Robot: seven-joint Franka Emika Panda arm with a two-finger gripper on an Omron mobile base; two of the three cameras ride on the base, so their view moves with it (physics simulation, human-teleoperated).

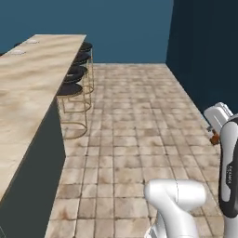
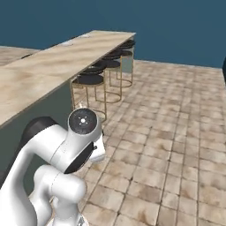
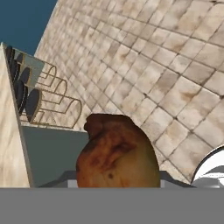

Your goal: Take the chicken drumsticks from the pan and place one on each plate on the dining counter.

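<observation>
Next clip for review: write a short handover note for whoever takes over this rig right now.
Tool: shut on an orange-brown browned chicken drumstick, carried over the tiled floor.
Long beige marble-patterned dining counter lies to the left, black-cushioned gold-legged stools along it.
Two small round white plates sit at its far end, too far to tell if either is filled.
Done: one drumstick picked up.
Left: set it on a plate; handle the other.
</observation>
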